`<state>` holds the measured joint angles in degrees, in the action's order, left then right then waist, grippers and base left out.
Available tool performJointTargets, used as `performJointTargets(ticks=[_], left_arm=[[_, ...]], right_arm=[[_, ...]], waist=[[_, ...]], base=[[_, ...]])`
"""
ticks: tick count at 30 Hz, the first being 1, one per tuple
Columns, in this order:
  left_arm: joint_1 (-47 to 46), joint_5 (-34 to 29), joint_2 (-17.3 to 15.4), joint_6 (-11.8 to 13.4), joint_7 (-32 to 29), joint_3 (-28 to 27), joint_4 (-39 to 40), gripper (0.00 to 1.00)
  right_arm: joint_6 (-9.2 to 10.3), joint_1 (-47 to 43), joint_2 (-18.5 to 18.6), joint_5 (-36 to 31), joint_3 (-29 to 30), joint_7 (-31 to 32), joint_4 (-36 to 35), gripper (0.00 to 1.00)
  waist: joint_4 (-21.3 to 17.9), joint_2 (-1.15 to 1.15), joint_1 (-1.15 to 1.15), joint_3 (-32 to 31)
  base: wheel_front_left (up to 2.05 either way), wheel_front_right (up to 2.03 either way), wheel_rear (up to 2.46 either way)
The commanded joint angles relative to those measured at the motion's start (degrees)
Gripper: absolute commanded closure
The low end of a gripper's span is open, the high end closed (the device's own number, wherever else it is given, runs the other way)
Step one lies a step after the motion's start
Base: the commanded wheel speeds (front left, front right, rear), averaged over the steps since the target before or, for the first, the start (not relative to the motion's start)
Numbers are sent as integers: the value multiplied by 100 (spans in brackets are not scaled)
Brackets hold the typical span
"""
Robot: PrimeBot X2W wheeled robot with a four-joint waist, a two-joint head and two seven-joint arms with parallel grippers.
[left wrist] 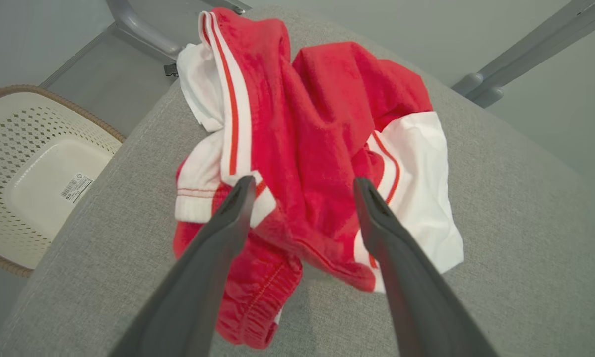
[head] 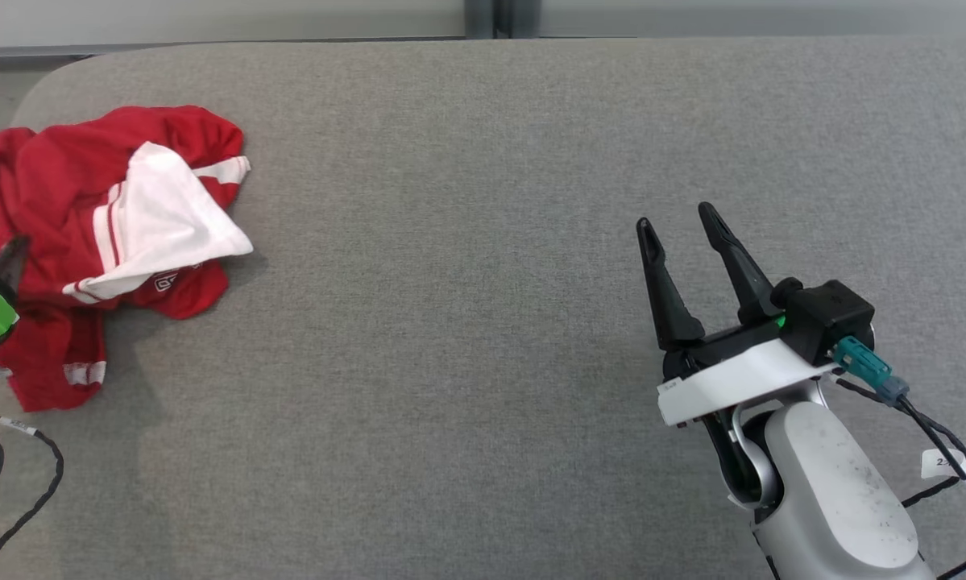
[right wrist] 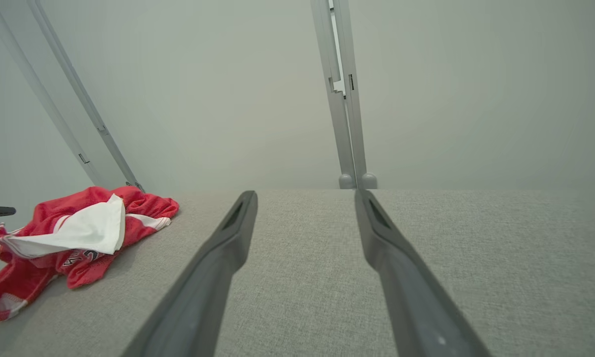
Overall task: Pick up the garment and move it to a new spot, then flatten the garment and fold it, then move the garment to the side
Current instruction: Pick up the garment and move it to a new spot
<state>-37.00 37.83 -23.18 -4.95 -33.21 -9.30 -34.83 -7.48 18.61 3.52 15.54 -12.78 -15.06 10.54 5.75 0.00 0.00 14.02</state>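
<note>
Your garment (head: 120,242) lies crumpled at the upper left of the head view, on the grey fabric-covered desk (head: 483,161), close to its rounded corner. It is red with white panels and striped bands. A white flap is folded over on top, and the dark lettering just below it is too small to read.

Your left hand (left wrist: 302,186) is over the heap. In the left wrist view its two dark fingers are spread wide, tips level with the middle of the garment and red cloth showing between them. Nothing is pinched. The tips seem to sit just above the cloth, but from this angle you cannot tell whether they touch it. In the head view one dark fingertip and a green body part show at the left edge, over the garment's lower left part.

Your right hand (head: 676,216) is at the lower right of the head view, well apart from the garment. Its fingers are spread, point up the frame and hold nothing, with bare grey fabric beneath them. In the right wrist view the garment sits at the lower left.

A cream perforated basket (left wrist: 39,148) shows at the left of the left wrist view, beyond the desk's edge, with a label inside.
</note>
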Motion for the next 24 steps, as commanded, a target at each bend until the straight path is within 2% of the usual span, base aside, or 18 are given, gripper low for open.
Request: performJointTargets(ticks=[1,6,10,11,12,13,14,18,24], left_arm=[[-99,-90,-89,96,-111,12,-154,0],[-277,-121,-238,347,-386,44,-612,0],[-351,-152,-286,397,-352,70,-873,0],[-374,-156,-286,403,-314,66,-923,18],[-378,-168,-295,413,-283,68,-963,40],[-370,-183,-324,386,-252,80,-1026,84],[-379,-183,-338,362,-219,85,-1077,100],[-418,-217,-306,287,-75,134,-1167,100],[-513,-312,-390,48,176,314,-1131,100]], right_arm=[[-3,98,21,29,-30,-18,-21,0],[-3,172,13,46,-74,-18,-42,0],[-3,187,-1,41,-70,-18,-43,0],[-3,183,-3,37,-58,-18,-46,0],[-3,181,-4,35,-52,-18,-47,0],[-3,179,-5,31,-49,-18,-47,0],[-3,180,-5,28,-47,-18,-45,0],[-3,147,-8,-6,-10,-18,-29,0],[-3,-10,-17,-15,5,-18,25,0]], waist=[[-296,0,0,261],[-451,0,0,349],[-524,0,0,376],[-536,0,0,380],[-544,0,0,381],[-552,0,0,383],[-556,0,0,380],[-526,0,0,316],[-391,0,0,56]], base=[[0,0,0],[0,0,0],[0,0,0],[0,0,0],[0,0,0],[0,0,0],[0,0,0],[0,0,0],[0,0,0]])
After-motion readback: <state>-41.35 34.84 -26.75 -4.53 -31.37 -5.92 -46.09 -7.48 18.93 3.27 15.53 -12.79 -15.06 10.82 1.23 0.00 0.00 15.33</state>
